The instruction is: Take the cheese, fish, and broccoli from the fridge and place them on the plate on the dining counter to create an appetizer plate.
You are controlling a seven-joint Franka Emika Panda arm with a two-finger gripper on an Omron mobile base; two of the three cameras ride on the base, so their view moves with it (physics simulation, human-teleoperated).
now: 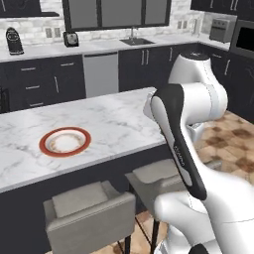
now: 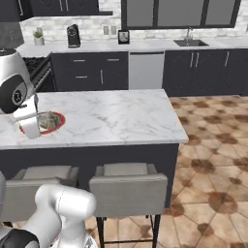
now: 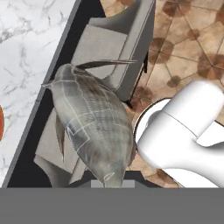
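My gripper (image 3: pixel 112 183) is shut on the grey-silver fish (image 3: pixel 92 127), which hangs in the air with its tail pointing away from the hand. Below it in the hand view are the grey chairs and the near edge of the dining counter (image 3: pixel 26 52). From the right base view the gripper (image 2: pixel 38 124) and fish (image 2: pixel 49 120) show in front of the red-rimmed plate (image 2: pixel 59 116). The plate (image 1: pixel 65 141) lies empty on the dining counter (image 1: pixel 114 124) in the left base view. The cheese, the broccoli and the fridge are out of view.
Two grey chairs (image 1: pixel 89 211) (image 1: pixel 158 181) stand along the counter's near side, under the held fish. The back worktop carries a sink (image 1: pixel 136 41) and a coffee machine (image 1: pixel 14 41). Open tiled floor (image 2: pixel 213 145) lies right of the counter.
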